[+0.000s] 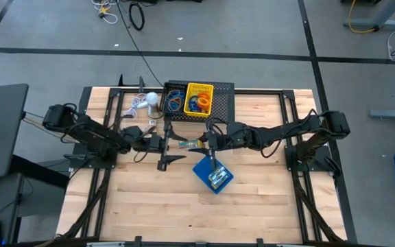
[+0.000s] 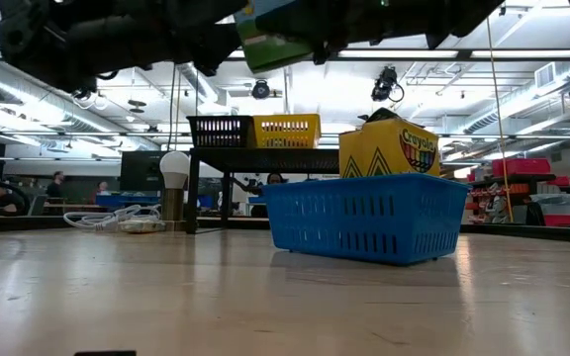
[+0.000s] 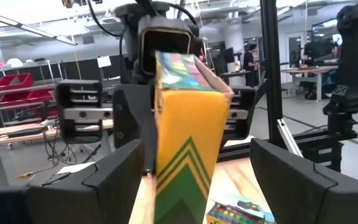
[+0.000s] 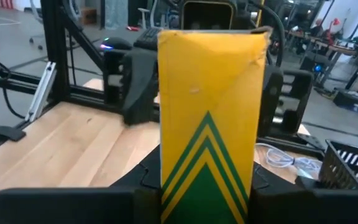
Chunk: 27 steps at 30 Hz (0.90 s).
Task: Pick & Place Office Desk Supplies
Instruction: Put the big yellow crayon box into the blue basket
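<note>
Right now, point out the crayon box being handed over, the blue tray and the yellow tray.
crayon box [image 4: 207, 106]: right wrist view, its yellow front face.
blue tray [image 2: 364, 218]: low view, its front mesh wall.
yellow tray [image 1: 199, 88]: high view, its far rim.

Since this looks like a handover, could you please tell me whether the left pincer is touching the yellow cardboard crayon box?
Apart. The left wrist view shows the left pincer open, with clear gaps beside the yellow cardboard crayon box.
</note>
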Each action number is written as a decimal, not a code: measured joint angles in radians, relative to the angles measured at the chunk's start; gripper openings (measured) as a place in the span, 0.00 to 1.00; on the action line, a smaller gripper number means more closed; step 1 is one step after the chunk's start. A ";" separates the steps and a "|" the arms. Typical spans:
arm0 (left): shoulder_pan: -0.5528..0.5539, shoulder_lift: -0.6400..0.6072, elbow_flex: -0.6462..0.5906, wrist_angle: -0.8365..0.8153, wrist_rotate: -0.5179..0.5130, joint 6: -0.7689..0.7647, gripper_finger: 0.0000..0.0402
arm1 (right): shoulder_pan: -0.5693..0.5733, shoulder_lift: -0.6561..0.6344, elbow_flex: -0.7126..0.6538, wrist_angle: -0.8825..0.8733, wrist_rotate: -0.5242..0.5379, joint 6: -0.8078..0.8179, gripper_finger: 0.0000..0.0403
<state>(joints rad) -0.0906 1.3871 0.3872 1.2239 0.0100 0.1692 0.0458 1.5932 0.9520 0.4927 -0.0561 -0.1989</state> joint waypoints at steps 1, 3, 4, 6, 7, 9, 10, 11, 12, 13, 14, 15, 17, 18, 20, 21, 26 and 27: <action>0.002 0.013 0.012 -0.002 0.006 0.002 0.74 | -0.002 0.000 0.000 0.004 -0.001 -0.001 0.24; 0.011 0.041 0.035 -0.004 0.021 0.003 0.74 | -0.006 0.000 0.000 0.014 -0.015 -0.005 0.24; 0.015 0.053 0.048 -0.009 0.026 0.003 0.73 | -0.006 0.000 0.000 0.022 -0.020 -0.005 0.24; 0.023 0.068 0.059 -0.020 0.019 0.012 0.71 | -0.006 0.000 0.000 0.027 -0.023 -0.008 0.24; 0.027 0.074 0.063 -0.026 0.013 0.022 0.68 | -0.006 0.000 0.000 0.021 -0.024 -0.008 0.24; 0.031 0.074 0.061 -0.029 -0.003 0.038 0.62 | -0.006 0.000 0.000 0.001 -0.031 -0.008 0.24; 0.033 0.073 0.061 -0.028 -0.001 0.048 0.59 | -0.006 0.000 0.000 -0.010 -0.030 -0.008 0.24; 0.033 0.073 0.061 -0.029 0.001 0.053 0.55 | -0.006 0.000 0.000 -0.017 -0.030 -0.008 0.24; 0.033 0.073 0.061 -0.028 0.001 0.061 0.50 | -0.006 0.000 0.000 -0.025 -0.032 -0.008 0.24; 0.033 0.073 0.060 -0.028 0.003 0.068 0.45 | -0.005 0.000 0.000 -0.030 -0.028 -0.008 0.24; 0.033 0.073 0.059 -0.027 0.008 0.073 0.41 | -0.004 -0.001 0.000 -0.034 -0.022 -0.008 0.24; 0.033 0.073 0.059 -0.027 0.007 0.074 0.38 | -0.005 -0.002 0.000 -0.034 -0.023 -0.009 0.24; 0.033 0.073 0.059 -0.027 0.008 0.079 0.38 | -0.004 -0.002 0.000 -0.034 -0.023 -0.011 0.24; 0.032 0.073 0.059 -0.027 0.007 0.079 0.38 | -0.005 -0.002 0.000 -0.036 -0.023 -0.012 0.24; 0.032 0.073 0.059 -0.027 0.008 0.082 0.38 | -0.004 -0.002 0.000 -0.036 -0.024 -0.018 0.24; 0.032 0.073 0.059 -0.030 0.007 0.082 0.38 | -0.004 -0.005 0.000 -0.042 -0.025 -0.019 0.24; 0.032 0.073 0.063 -0.066 -0.003 0.085 0.38 | 0.010 -0.054 0.002 -0.158 0.017 -0.023 0.46; 0.032 0.070 0.059 -0.080 0.011 0.085 0.30 | 0.018 -0.076 0.005 -0.205 0.051 -0.024 0.51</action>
<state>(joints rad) -0.0581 1.4567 0.4464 1.1443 0.0212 0.2542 0.0639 1.5175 0.9571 0.2879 -0.0053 -0.2234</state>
